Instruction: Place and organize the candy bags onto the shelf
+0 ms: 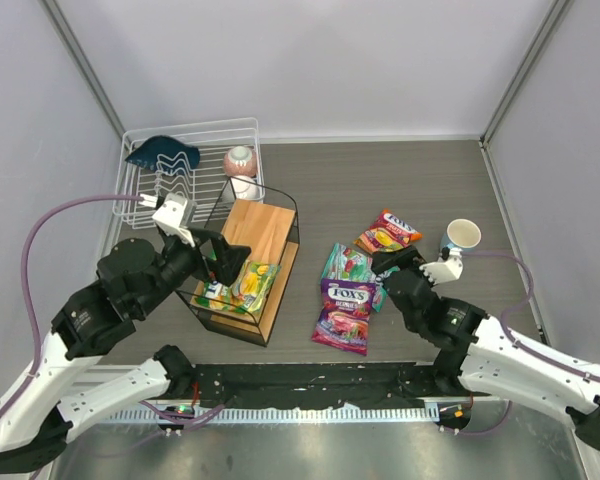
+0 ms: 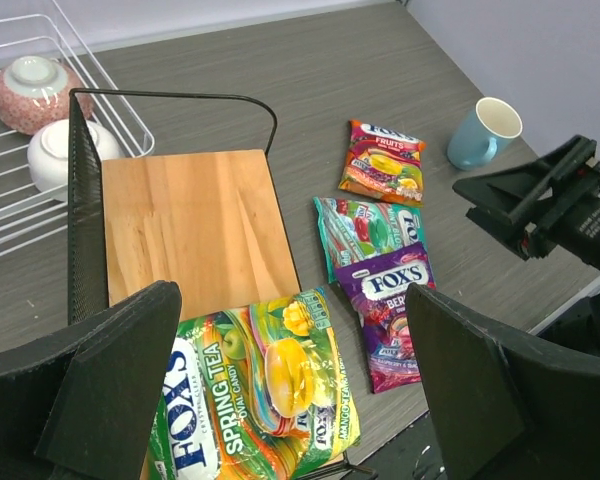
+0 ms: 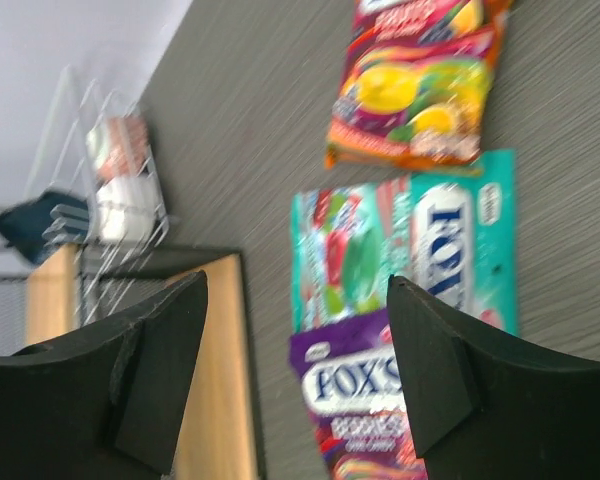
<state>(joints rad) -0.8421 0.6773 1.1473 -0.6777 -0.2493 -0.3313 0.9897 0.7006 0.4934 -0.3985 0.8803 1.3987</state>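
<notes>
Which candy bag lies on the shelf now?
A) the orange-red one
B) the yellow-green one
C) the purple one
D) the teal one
B: the yellow-green bag lies on a board of the shelf, while the purple bag, the teal bag and the orange-red bag lie on the table.

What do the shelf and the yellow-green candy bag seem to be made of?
Shelf: light wooden boards with visible grain, matte, in a thin black wire frame, probably metal. Yellow-green candy bag: glossy printed plastic film, judging by its sheen and creases.
</notes>
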